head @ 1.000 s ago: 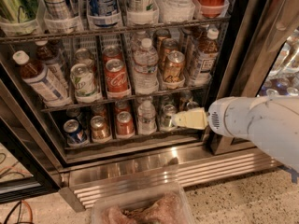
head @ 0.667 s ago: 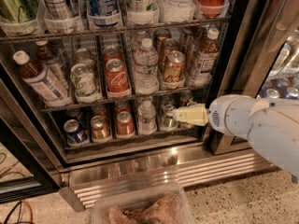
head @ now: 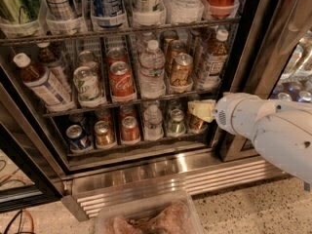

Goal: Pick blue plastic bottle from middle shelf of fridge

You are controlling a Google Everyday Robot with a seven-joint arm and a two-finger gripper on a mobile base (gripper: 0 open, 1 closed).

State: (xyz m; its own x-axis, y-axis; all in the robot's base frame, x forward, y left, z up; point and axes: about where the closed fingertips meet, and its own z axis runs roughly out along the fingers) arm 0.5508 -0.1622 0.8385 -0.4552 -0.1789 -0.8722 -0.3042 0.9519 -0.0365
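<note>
The hand [head: 202,110] hung at the right end of the fridge [head: 243,48], just under the front rail of the middle shelf [head: 131,103], level with the lowest tier; whether it was clenched or released, I could not tell; it was grasping nothing that showed. The white arm [head: 273,130] reached in from the right, across the dark door frame.

The blue plastic bottle [head: 43,83] stood well away to the hand's left and higher, at the far left end of the middle shelf; white cap, amber drink, pale label; it leaned, with its cap tipped to the left.

Plenty stood between it and the hand, all along that same shelf; straight above the hand, a second amber bottle [head: 213,60] with a white cap; left of that, a gold can [head: 181,69]; then the clear ribbed water bottle [head: 152,72]; then a red cola can [head: 121,80]; then a green-and-white can [head: 87,84], just beside the blue plastic bottle.

Right behind the hand sat a brown can [head: 196,123] on the lowest tier; to the hand's left there, a silver can [head: 175,122], a small water bottle [head: 153,122] and a blue can [head: 76,138] at the far end. Below the hand ran the ribbed steel grille [head: 170,182]; lower and nearer the camera, a clear plastic tub [head: 146,218].
</note>
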